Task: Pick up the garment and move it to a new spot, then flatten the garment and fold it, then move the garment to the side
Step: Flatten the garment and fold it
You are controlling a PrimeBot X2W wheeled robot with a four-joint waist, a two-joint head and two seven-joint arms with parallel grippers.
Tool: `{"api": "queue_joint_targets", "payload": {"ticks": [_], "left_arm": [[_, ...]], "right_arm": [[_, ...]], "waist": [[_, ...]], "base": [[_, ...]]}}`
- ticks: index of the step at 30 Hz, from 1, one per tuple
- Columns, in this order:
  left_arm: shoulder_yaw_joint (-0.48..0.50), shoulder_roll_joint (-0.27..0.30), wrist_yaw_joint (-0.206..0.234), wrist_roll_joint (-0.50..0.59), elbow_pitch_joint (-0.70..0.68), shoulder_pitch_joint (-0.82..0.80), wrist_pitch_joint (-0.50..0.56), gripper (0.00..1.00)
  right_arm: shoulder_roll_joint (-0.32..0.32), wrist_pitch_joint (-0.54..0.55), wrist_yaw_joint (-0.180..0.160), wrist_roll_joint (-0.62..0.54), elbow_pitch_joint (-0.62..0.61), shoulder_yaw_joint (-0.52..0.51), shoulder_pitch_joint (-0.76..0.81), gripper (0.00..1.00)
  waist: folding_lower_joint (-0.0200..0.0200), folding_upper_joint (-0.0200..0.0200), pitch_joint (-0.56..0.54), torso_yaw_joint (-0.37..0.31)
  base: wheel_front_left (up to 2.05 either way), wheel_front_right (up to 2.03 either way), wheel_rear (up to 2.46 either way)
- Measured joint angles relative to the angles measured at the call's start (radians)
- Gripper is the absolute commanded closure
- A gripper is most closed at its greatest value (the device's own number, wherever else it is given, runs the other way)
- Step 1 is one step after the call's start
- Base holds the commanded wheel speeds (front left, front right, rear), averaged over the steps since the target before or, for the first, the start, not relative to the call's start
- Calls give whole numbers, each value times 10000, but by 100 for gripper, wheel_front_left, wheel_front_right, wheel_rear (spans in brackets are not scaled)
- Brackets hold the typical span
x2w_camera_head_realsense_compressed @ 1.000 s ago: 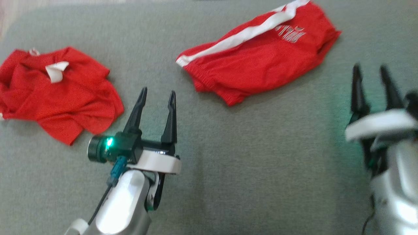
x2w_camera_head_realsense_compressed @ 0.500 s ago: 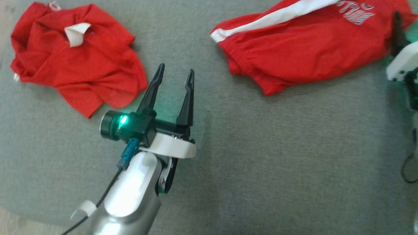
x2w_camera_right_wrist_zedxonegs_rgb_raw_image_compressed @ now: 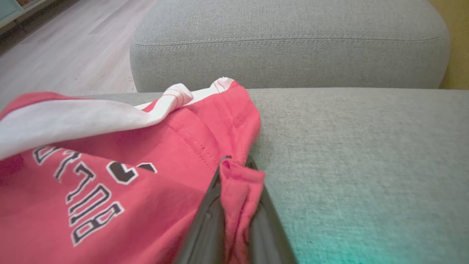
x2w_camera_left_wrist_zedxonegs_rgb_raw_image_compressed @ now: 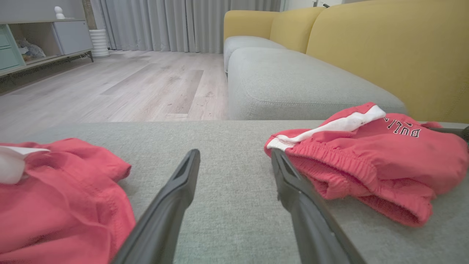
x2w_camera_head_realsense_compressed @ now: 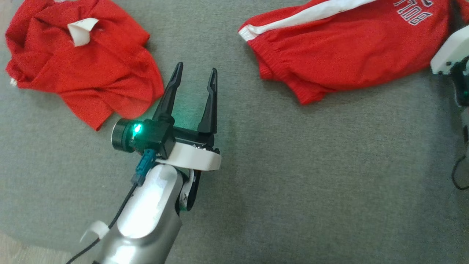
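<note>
Pinching a raised fold at the hem of the red shorts (x2w_camera_head_realsense_compressed: 340,55), the right tool (x2w_camera_right_wrist_zedxonegs_rgb_raw_image_compressed: 238,165) has its two dark fingers pressed together with cloth bunched between them, as the right wrist view shows. The shorts lie on the grey cushion (x2w_camera_head_realsense_compressed: 293,176), on its right half near the far edge. They are rumpled, with the white stripe and the lettering facing up, and appear to rest fully on the fabric, not lifted. The left tool (x2w_camera_head_realsense_compressed: 196,69) hovers with its fingers spread and nothing in them, over bare cushion between the shorts and a crumpled red shirt (x2w_camera_head_realsense_compressed: 80,62) near the far left corner. By my reading, the task is only at its opening grasp. The lift and move to a new spot, the flattening, the folding and the final shift to the side are all left to do.
</note>
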Motion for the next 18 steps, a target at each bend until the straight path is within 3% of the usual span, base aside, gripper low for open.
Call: {"api": "queue_joint_targets", "payload": {"ticks": [9, 18], "left_arm": [[142, -4, -61, 102, 142, -11, 0, 0], [255, -2, -150, 121, 314, 120, 0, 0]], "right_arm": [[-174, -988, 0, 1916, -301, 508, 987, 100], [-1116, -1549, 0, 3018, -493, -405, 2550, 100]], "waist": [[0, 0, -485, -650], [-1, 0, -1189, -1239]], "base": [[0, 0, 0], [0, 0, 0]]}}
